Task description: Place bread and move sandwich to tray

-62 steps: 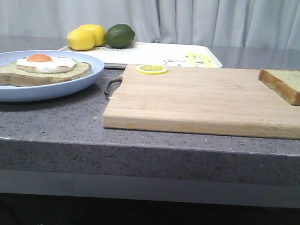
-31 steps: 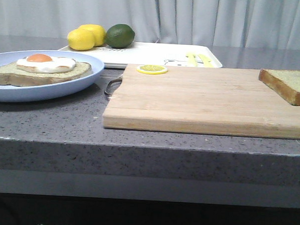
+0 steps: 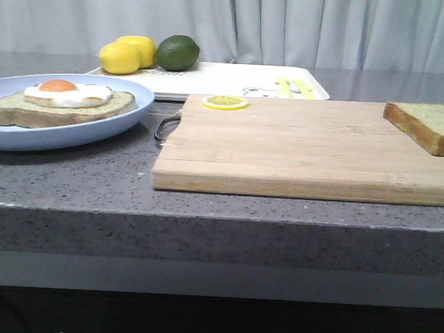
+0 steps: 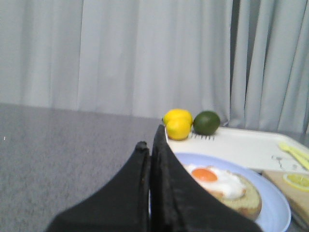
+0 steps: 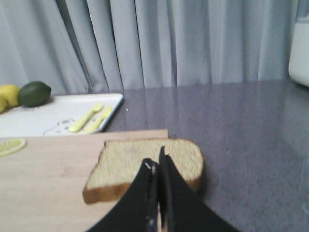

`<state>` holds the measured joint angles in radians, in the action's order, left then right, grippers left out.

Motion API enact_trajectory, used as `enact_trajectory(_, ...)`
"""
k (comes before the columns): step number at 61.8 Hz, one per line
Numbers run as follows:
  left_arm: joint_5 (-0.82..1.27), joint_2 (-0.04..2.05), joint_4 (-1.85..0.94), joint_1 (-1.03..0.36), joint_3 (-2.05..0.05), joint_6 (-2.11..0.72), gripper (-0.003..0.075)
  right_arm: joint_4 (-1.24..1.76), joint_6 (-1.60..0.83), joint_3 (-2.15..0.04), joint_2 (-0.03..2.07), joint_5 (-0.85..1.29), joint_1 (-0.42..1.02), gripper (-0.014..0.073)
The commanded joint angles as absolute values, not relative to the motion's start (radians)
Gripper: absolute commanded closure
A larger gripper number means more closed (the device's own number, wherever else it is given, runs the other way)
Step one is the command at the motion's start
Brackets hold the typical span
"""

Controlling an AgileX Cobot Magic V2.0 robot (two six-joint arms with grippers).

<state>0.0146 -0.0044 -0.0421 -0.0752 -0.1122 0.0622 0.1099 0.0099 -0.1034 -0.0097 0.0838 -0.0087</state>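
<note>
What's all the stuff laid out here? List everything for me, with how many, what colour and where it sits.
bread: one thick slice, greenish-tan with brown crust, on the right end of the cutting board
sandwich: one, greenish-tan bread topped with a white egg and orange yolk, on the plate
tray: one, white with two yellow utensils on it, at the back
plate: one, pale blue, on the left
cutting board: one, light wood, centre to right
lemon slice: one, yellow, on the board's far left corner
lemons: two, yellow, on the tray's left end
avocado: one, dark green, beside the lemons
counter: one, speckled grey
curtain: pale grey, behind
left gripper: black, shut, near the plate
right gripper: black, shut, in front of the bread
</note>
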Motion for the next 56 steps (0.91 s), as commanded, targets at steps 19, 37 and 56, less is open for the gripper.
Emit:
enact_trajectory(19, 0.305, 0.202, -0.058, -0.076, -0.635, 0.072, 0.0741, 0.098, 0.012, -0.596, 0.169, 0.362, -0.010, 0.0662)
enact_trajectory(37, 0.547, 0.458, -0.060, -0.076, -0.842, 0.072, 0.0741, 0.098, 0.012, -0.830, 0.419, 0.660, -0.010, 0.0662)
enact_trajectory(56, 0.570, 0.607, -0.060, -0.076, -0.811, 0.072, 0.0741, 0.107, 0.012, -0.829, 0.562, 0.730, -0.010, 0.0662)
